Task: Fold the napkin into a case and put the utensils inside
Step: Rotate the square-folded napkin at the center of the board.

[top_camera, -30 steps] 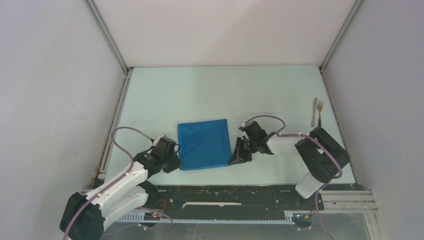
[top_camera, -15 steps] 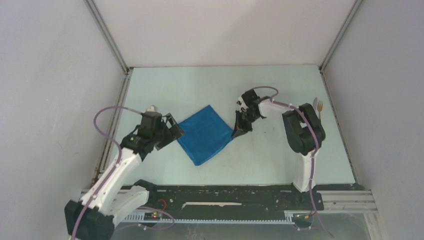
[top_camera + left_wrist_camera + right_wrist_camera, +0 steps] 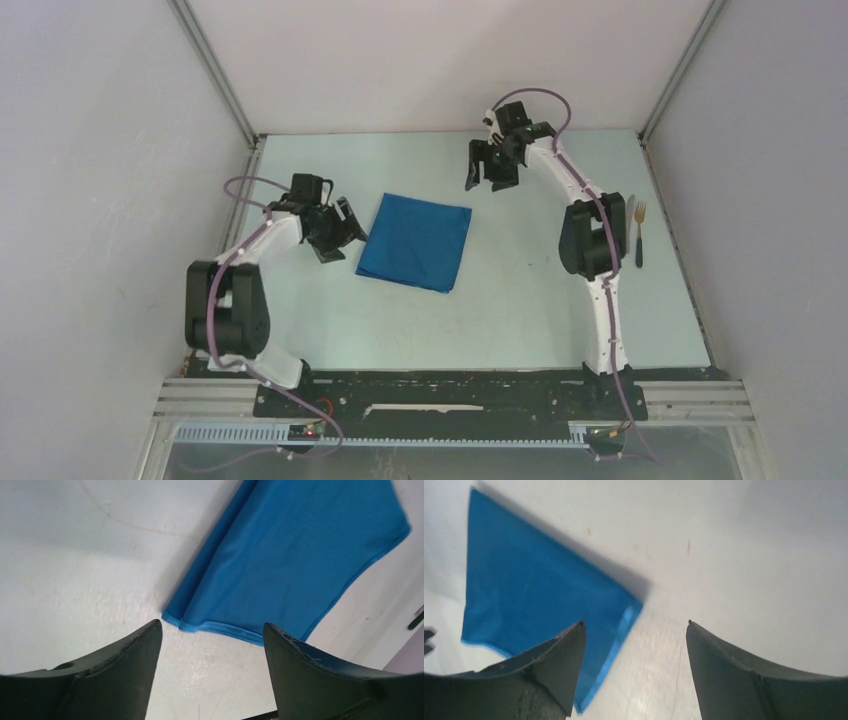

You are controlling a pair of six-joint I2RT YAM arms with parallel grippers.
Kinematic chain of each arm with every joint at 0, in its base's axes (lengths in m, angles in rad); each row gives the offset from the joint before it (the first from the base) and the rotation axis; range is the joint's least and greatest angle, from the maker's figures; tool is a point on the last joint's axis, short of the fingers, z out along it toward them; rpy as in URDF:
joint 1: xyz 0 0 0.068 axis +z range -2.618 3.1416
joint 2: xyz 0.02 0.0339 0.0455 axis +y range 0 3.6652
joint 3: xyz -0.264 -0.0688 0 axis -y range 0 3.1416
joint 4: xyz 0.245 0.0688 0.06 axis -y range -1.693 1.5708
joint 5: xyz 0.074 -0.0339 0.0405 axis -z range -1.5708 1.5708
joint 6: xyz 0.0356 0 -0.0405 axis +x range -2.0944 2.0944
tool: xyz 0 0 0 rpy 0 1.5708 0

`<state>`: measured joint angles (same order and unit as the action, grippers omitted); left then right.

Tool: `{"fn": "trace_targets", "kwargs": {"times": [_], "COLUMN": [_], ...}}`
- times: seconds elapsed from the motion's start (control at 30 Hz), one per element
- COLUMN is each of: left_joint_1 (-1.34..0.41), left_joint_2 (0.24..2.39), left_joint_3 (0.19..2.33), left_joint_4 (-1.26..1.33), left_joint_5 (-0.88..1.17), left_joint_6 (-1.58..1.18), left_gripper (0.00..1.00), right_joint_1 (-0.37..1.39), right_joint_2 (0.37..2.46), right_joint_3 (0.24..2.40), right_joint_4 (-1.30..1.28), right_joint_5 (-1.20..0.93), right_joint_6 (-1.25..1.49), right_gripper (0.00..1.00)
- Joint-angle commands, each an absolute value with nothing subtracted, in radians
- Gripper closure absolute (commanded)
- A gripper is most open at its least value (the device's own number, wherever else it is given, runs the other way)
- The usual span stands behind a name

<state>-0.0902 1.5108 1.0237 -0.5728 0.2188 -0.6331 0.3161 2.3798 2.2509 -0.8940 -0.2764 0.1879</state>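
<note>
Top: napkin (image 3: 415,241) lay flat mid-worktop (image 3: 500,310), a soft blue folded square. Left pincer (image 3: 348,232) sat beside its left edge, right pincer (image 3: 488,178) well beyond it; utensils (image 3: 639,240) far right, untouched. Left wrist: jaws spread, empty, hemmed corner just ahead, probably lined up for next fold. Right wrist: jaws spread, empty.

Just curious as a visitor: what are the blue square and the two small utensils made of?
The napkin looks like soft matte cloth: a stitched hem and doubled layers show at its edge. The knife looks silvery, probably metal; the fork has a dark handle, material too small to tell.
</note>
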Motion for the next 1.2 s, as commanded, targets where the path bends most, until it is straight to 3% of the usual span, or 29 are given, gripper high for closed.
{"fn": "trace_targets", "kwargs": {"times": [0.0, 0.13, 0.27, 0.33, 0.67, 0.8, 1.07, 1.17], "left_joint_1": [-0.073, -0.038, -0.031, -0.027, -0.008, -0.008, -0.014, -0.047], "left_joint_2": [1.633, 1.700, 1.731, 1.745, 1.721, 1.712, 1.693, 1.662], "left_joint_3": [1.081, 1.083, 1.056, 1.031, 0.905, 0.875, 0.801, 0.713], "left_joint_4": [-0.569, -0.555, -0.566, -0.567, -0.485, -0.443, -0.336, -0.233], "left_joint_5": [0.317, 0.362, 0.374, 0.377, 0.407, 0.400, 0.431, 0.458], "left_joint_6": [-0.540, -0.507, -0.475, -0.471, -0.537, -0.568, -0.648, -0.734], "left_gripper": [0.20, 0.22, 0.29, 0.37, 0.55, 0.70, 0.78, 0.88], "right_joint_1": [0.314, 0.324, 0.364, 0.394, 0.447, 0.461, 0.462, 0.461], "right_joint_2": [2.084, 1.808, 1.711, 1.694, 1.672, 1.676, 1.651, 1.642], "right_joint_3": [1.912, 1.352, 1.164, 1.126, 1.048, 1.033, 0.991, 0.968], "right_joint_4": [-0.770, -0.397, -0.322, -0.320, -0.235, -0.217, -0.218, -0.220], "right_joint_5": [-0.313, -0.550, -0.568, -0.556, -0.567, -0.560, -0.538, -0.523], "right_joint_6": [0.257, 0.397, 0.439, 0.434, 0.487, 0.497, 0.496, 0.500], "right_gripper": [0.19, 0.19, 0.20, 0.21, 0.22, 0.23, 0.23, 0.23]}}
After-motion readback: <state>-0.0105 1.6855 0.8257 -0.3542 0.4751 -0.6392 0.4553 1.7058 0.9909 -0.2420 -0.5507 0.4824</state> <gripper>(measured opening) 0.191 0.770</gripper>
